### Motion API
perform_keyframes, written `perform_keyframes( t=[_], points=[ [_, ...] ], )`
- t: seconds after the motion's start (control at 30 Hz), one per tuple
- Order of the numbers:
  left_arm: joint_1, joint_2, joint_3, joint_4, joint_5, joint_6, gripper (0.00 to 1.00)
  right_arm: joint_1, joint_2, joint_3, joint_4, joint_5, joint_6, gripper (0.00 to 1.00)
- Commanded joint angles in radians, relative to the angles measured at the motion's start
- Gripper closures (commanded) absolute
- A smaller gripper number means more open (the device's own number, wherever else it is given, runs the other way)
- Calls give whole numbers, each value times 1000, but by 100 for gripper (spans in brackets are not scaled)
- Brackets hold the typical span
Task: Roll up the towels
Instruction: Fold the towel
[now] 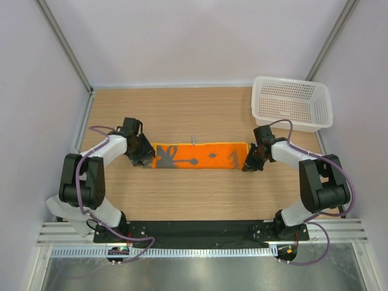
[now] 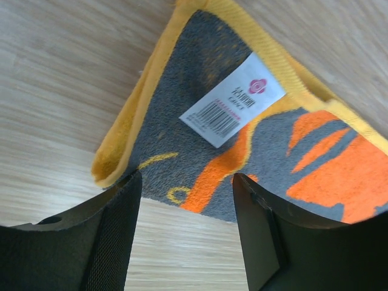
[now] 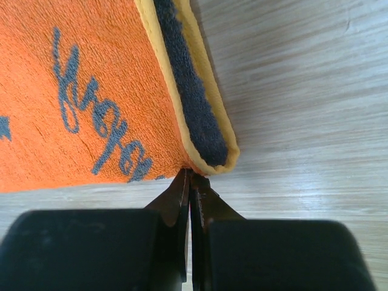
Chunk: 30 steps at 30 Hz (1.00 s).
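The orange towel (image 1: 200,156), yellow-edged with grey figures, lies folded into a long strip across the middle of the table (image 1: 200,200). The left claw (image 1: 144,159) stands open over its left end. The right claw (image 1: 250,163), pressed closed, touches the near corner of its right end.

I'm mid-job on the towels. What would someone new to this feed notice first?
The bright orange towel lies flat as a long strip across mid-table, between the two arms. The left tool stands open over its grey end, which bears a white barcode label, while the right tool is shut at the opposite corner. A white basket sits in the far right corner.
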Motion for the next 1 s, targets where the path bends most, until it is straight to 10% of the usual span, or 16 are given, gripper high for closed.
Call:
perform_keyframes(
  t=[0.0,0.4,0.97],
  points=[
    [-3,-6,-10,-44,-51,1,38,3,-31,-54,-49,8,7,99],
    [-3,2,-6,-113,-172,16,38,58,-250,113,-33,-208,41,99],
    [-3,13,-14,-86,-141,29,40,518,356,483,416,-325,222,99]
  ],
)
